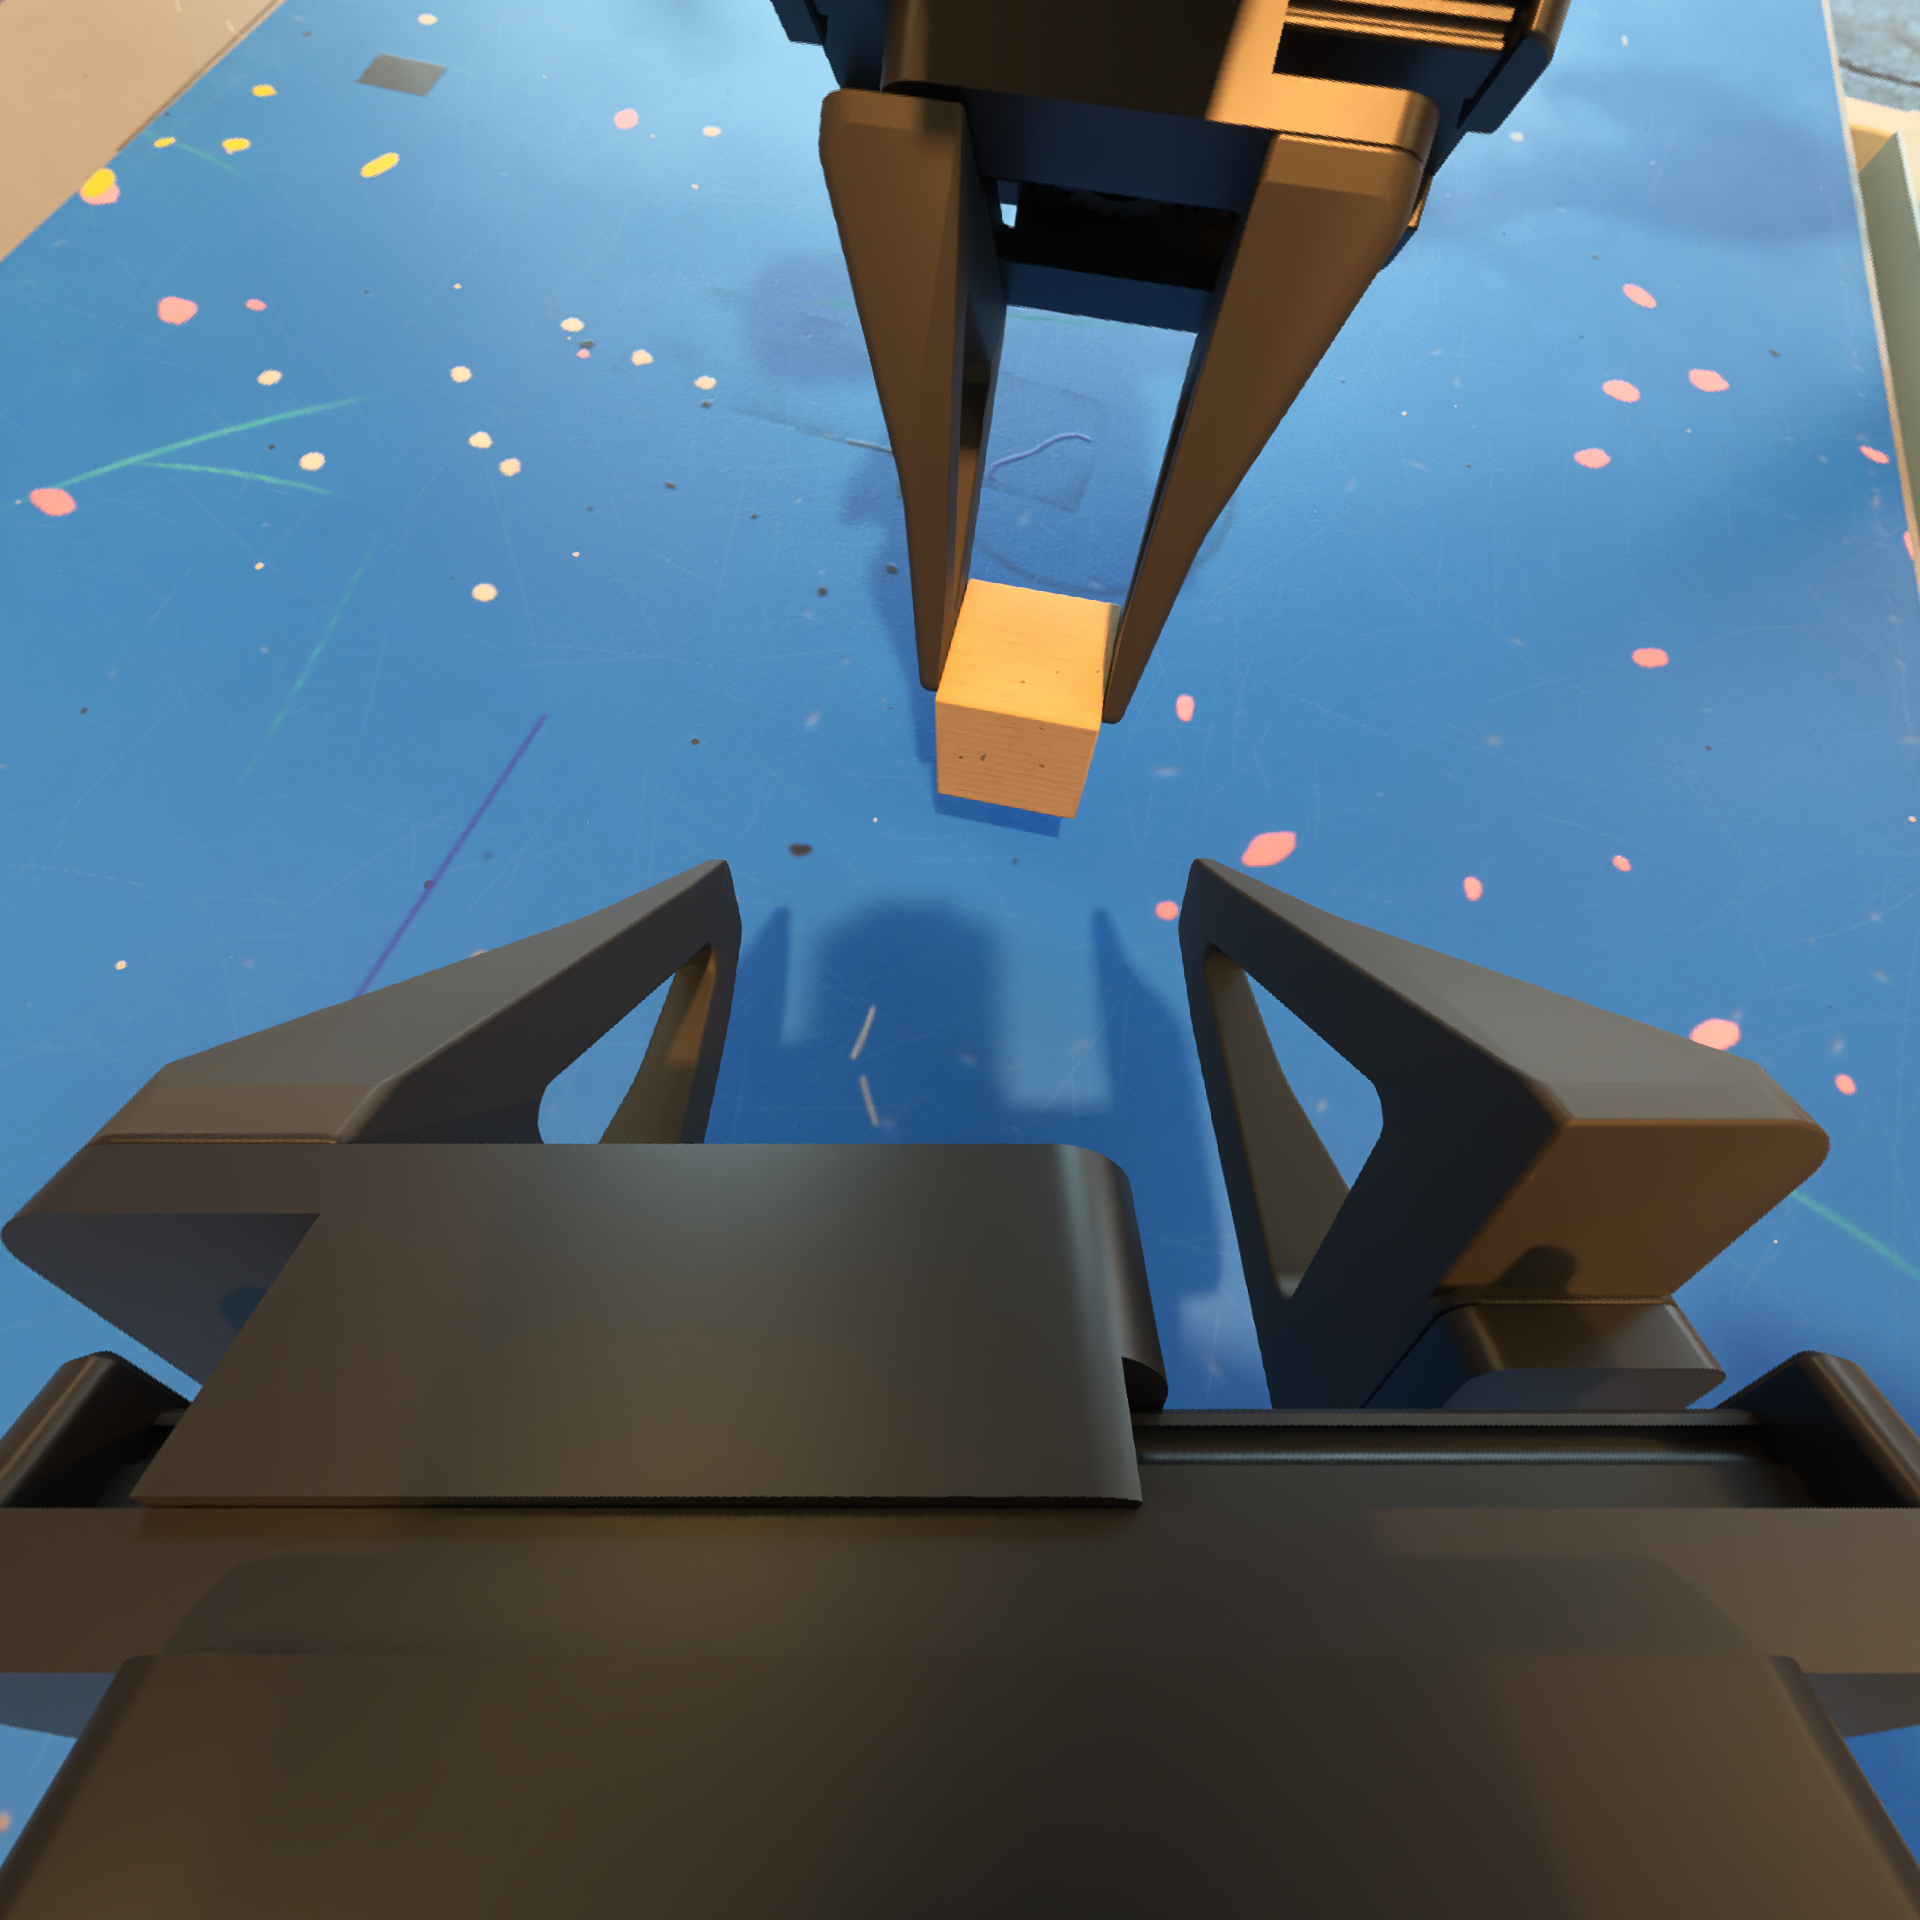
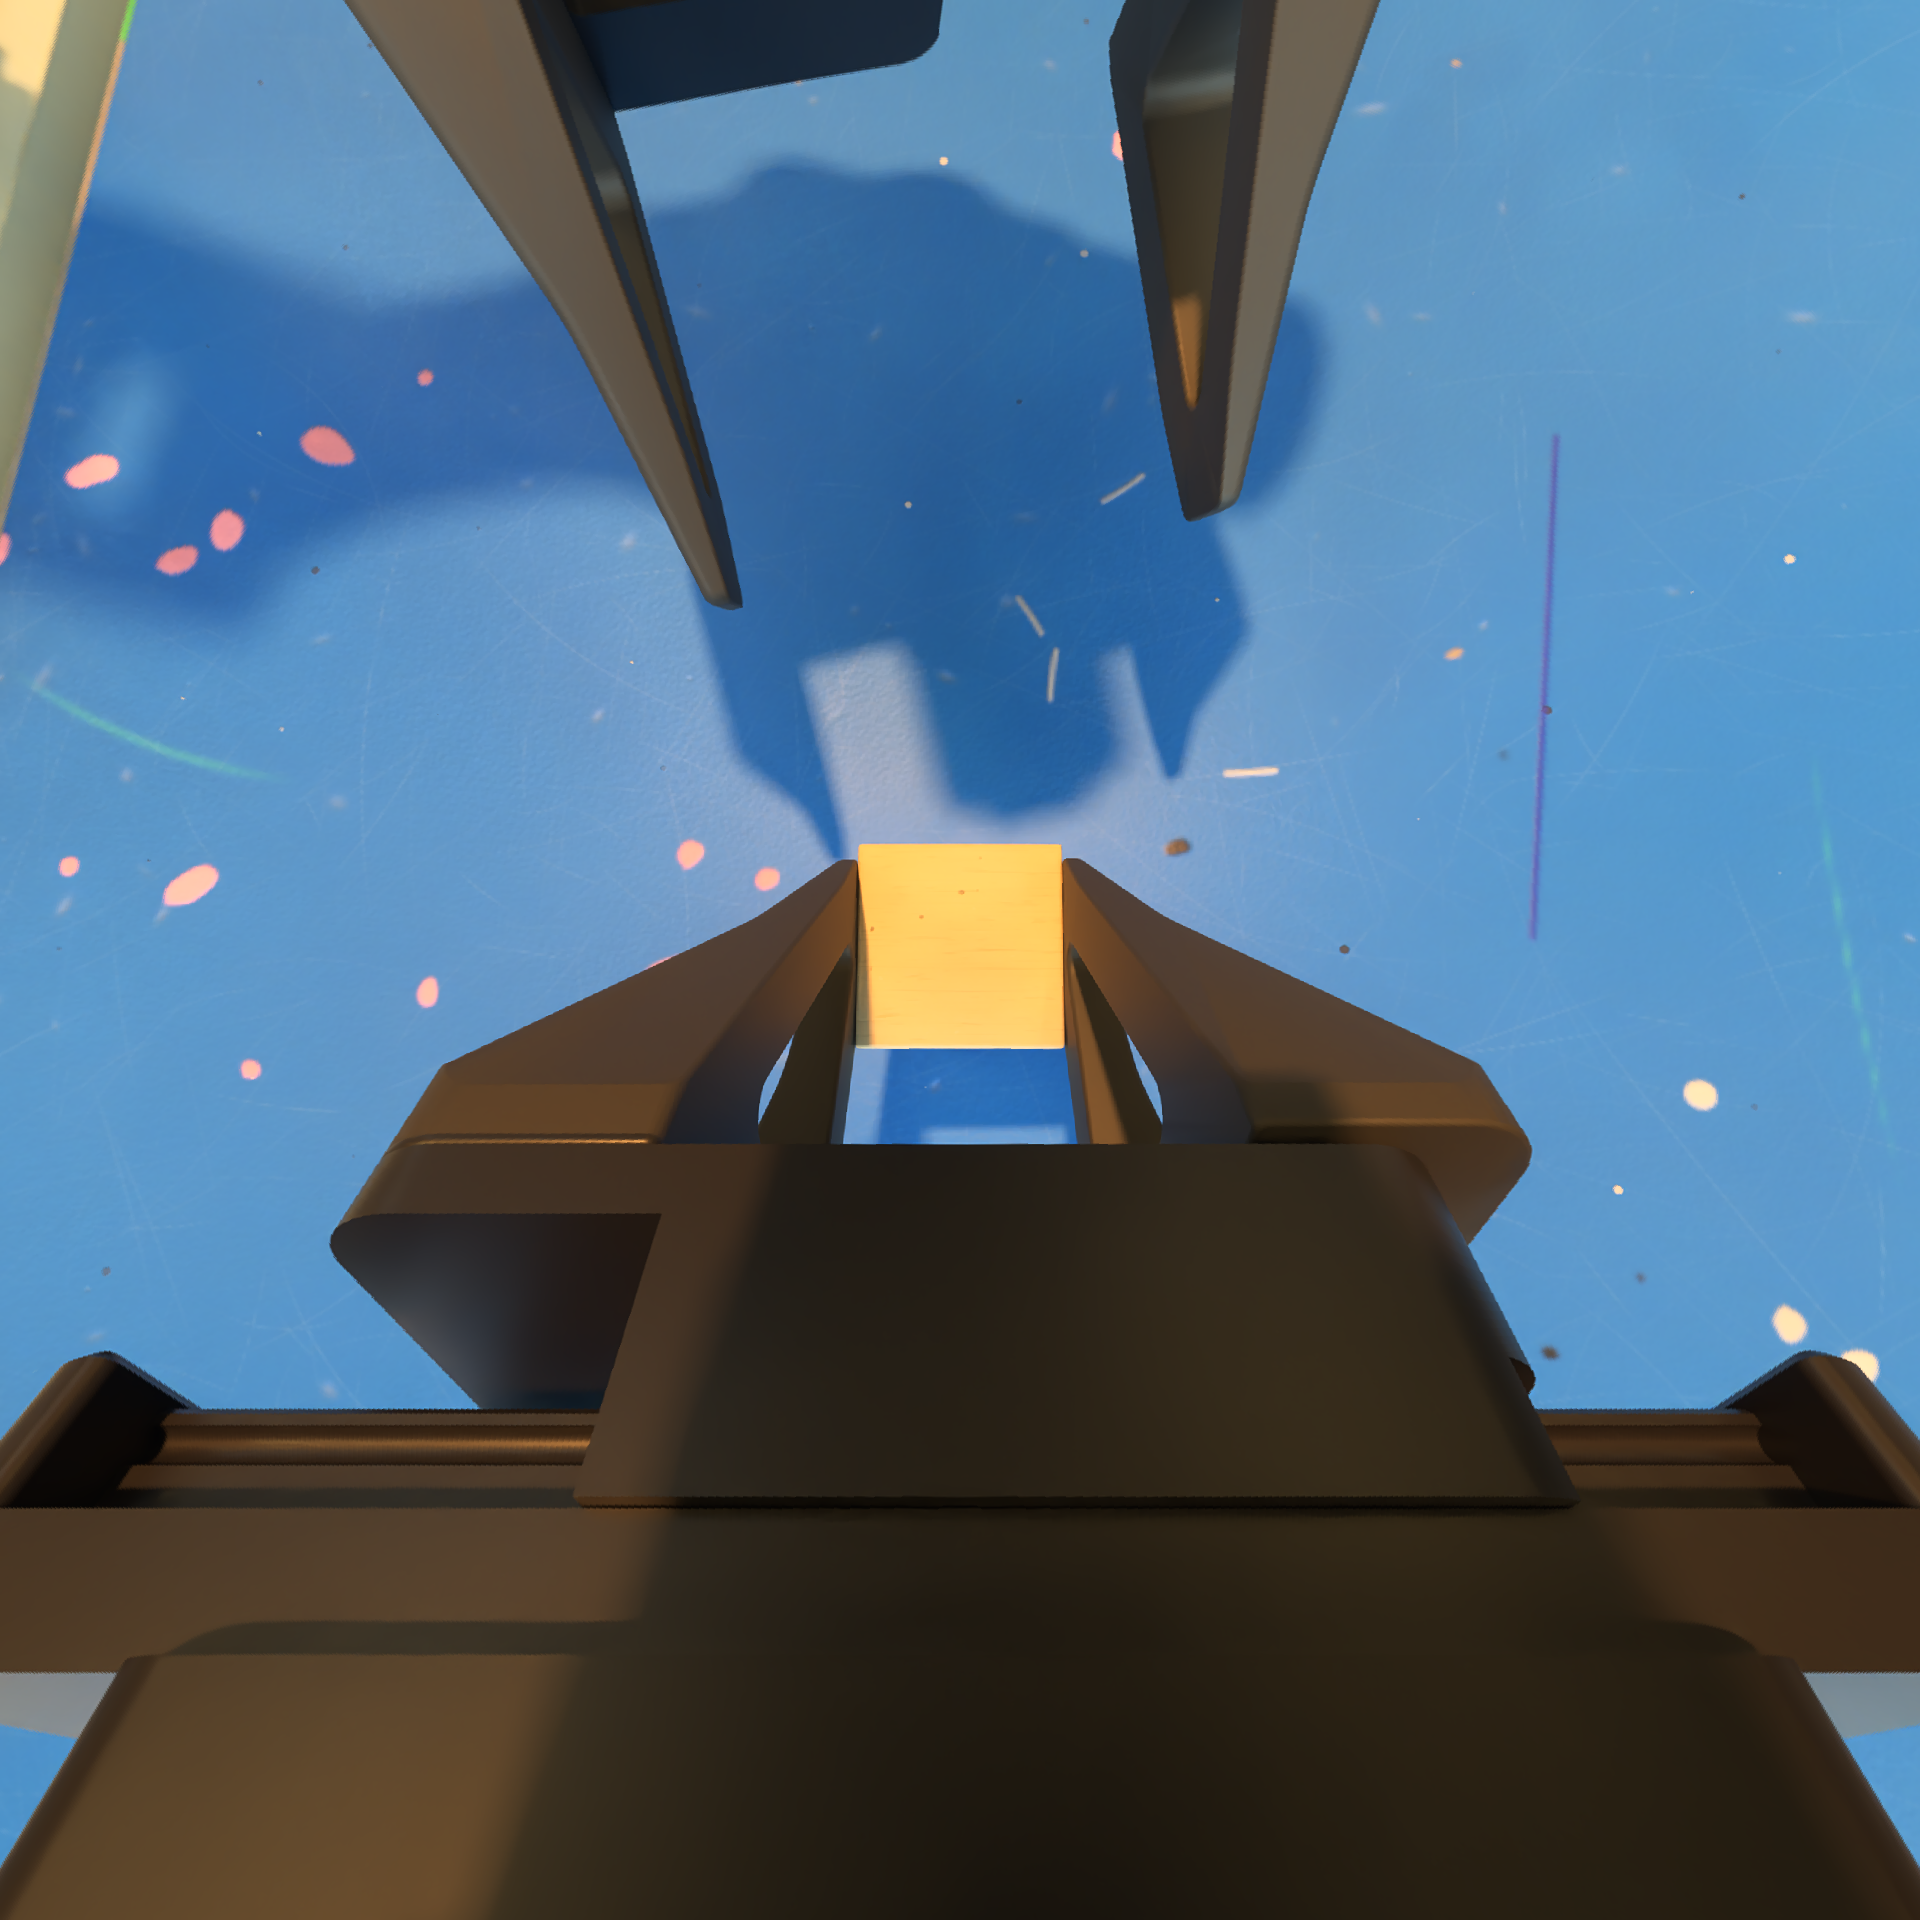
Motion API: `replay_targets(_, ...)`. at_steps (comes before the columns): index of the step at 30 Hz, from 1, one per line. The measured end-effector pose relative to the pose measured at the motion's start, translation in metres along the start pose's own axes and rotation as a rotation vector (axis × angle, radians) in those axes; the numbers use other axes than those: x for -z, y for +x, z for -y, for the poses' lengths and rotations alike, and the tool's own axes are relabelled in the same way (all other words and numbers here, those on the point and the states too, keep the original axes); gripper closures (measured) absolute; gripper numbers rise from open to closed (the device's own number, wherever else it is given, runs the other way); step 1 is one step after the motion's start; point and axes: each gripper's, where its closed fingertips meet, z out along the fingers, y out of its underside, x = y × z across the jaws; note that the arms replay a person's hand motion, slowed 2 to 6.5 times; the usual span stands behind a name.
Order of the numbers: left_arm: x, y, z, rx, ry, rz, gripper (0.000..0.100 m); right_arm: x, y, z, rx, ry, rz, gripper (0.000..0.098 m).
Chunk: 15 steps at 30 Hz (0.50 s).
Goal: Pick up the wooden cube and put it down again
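Note:
The wooden cube (image 2: pixel 960 943) is a small pale block pinched between the two fingertips of my right gripper (image 2: pixel 960 883), which is shut on it. In the left wrist view the cube (image 1: pixel 1020 698) sits just above the blue table with a thin shadow under it, held by the right gripper (image 1: pixel 1023 681) that comes down from the top. My left gripper (image 1: pixel 958 883) is open and empty, its fingers spread wide, a short way in front of the cube. It also shows at the top of the right wrist view (image 2: pixel 961 561).
The blue tabletop (image 1: pixel 416 644) is speckled with pink, yellow and white paint spots and scratches. A pale green-edged object (image 1: pixel 1896 239) stands at the table's far right edge in the left wrist view. The table's edge runs along the upper left corner (image 1: pixel 125 135).

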Motion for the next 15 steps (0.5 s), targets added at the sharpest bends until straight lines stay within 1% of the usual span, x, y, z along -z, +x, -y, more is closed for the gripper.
replay_targets(15, -0.0024, 0.0020, -0.0025, -0.006, -0.016, -0.010, 0.029, -0.0084, 0.0016, -0.0091, 0.001, -0.009, 0.000, 0.0660)
